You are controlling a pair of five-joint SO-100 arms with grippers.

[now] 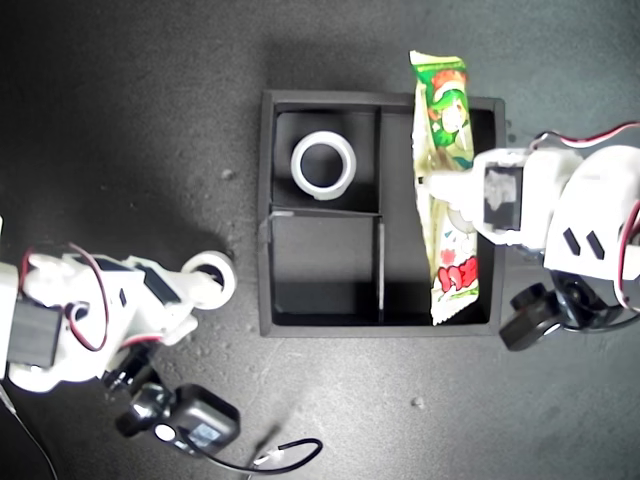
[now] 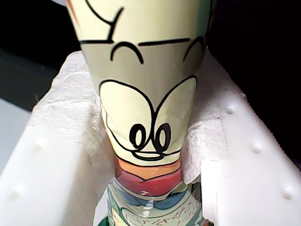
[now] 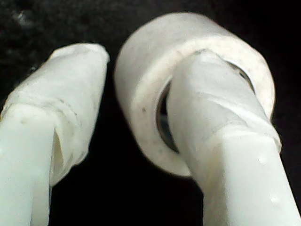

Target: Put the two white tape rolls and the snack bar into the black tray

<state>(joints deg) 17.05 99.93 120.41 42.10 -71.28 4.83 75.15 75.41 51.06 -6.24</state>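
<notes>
The black tray (image 1: 268,215) is matte black on a dark grey, faintly speckled worktop (image 1: 120,120). Both tape rolls, one in the tray (image 1: 323,165) and one outside it (image 1: 213,277), are plain white. The snack bar (image 1: 447,190) has a green end with a cartoon figure, a pale cream middle with black line drawings, and red lettering at the other end. My first gripper (image 1: 432,185) and my second gripper (image 1: 205,290) are white, with red and black wires.

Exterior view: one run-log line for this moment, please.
first gripper: shut on green-white-red snack bar over black tray | second gripper: open, one finger through outside white tape roll | other white tape roll: in tray
</notes>
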